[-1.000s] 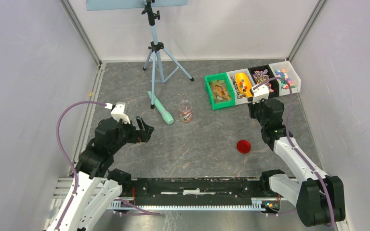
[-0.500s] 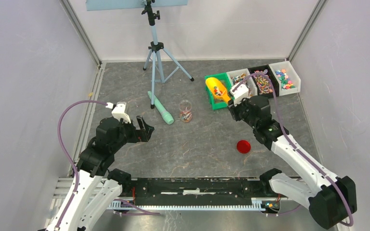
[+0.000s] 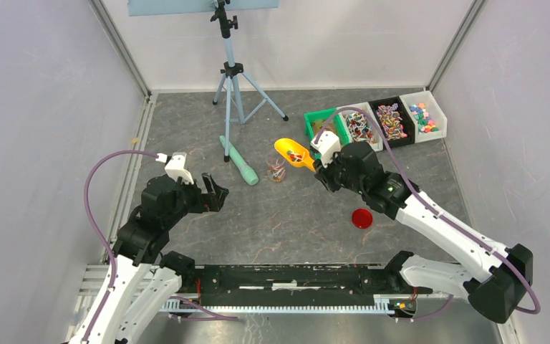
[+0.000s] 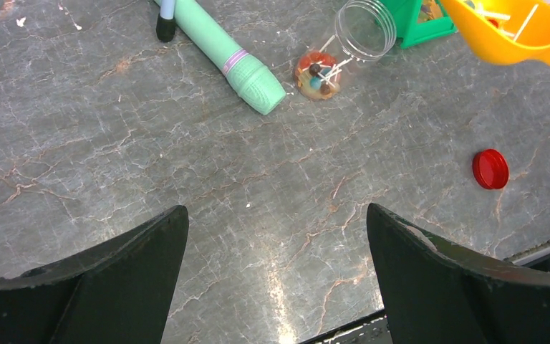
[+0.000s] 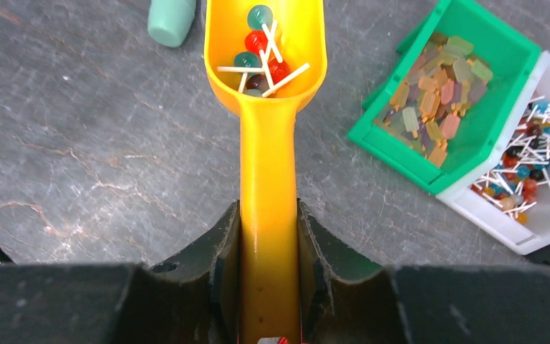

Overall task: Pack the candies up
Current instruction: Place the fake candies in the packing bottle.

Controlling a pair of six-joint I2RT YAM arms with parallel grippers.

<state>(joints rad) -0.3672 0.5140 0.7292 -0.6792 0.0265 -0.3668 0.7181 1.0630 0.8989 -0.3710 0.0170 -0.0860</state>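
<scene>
Swung away from the bins (image 3: 440,118), the candies (image 5: 261,54) ride in the orange scoop (image 5: 267,143), handle clamped in the right gripper (image 5: 268,222). Just beside its tip stands the jar (image 3: 276,166), mint tube (image 3: 240,161) beyond, red lid (image 3: 362,218) nearer the near edge; the left gripper (image 4: 276,236) gapes empty.

Overhead camera looks steeply down from the near edge; left wrist view faces forward over the grey marbled counter (image 4: 186,179), right wrist sits closer — all three share the orange plastic scoop (image 5: 268,158).
</scene>
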